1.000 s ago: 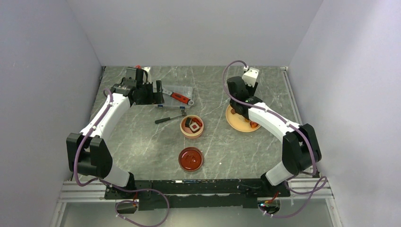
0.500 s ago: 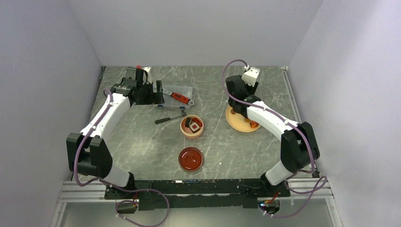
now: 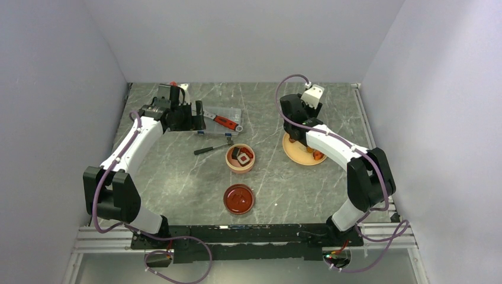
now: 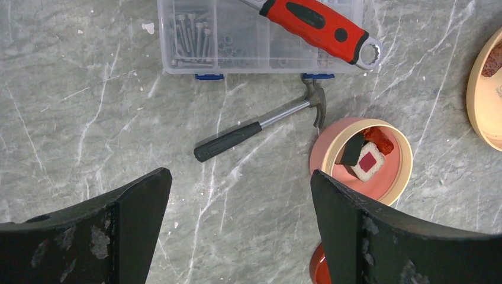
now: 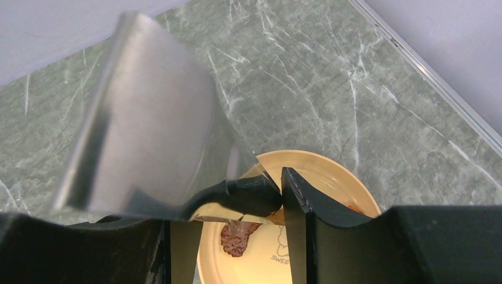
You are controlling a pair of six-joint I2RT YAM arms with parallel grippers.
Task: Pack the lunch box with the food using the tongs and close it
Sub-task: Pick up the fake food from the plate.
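Right gripper [image 5: 231, 207] is clamped on the tongs [image 5: 142, 130], hanging over the yellow plate [image 5: 337, 177] on the right side, and there's a brown piece [image 5: 237, 236] lying on that plate. Left gripper [image 4: 240, 177] is spread wide with nothing in it, up over the far left by the clear case [image 4: 260, 35] and the small hammer [image 4: 254, 127]. The lunch box [image 3: 240, 158] sits open in the middle, with a black-and-white roll [image 4: 367, 163] and a red piece [image 4: 380, 139] inside. Its dark red lid [image 3: 238, 199] lies nearer, apart from it.
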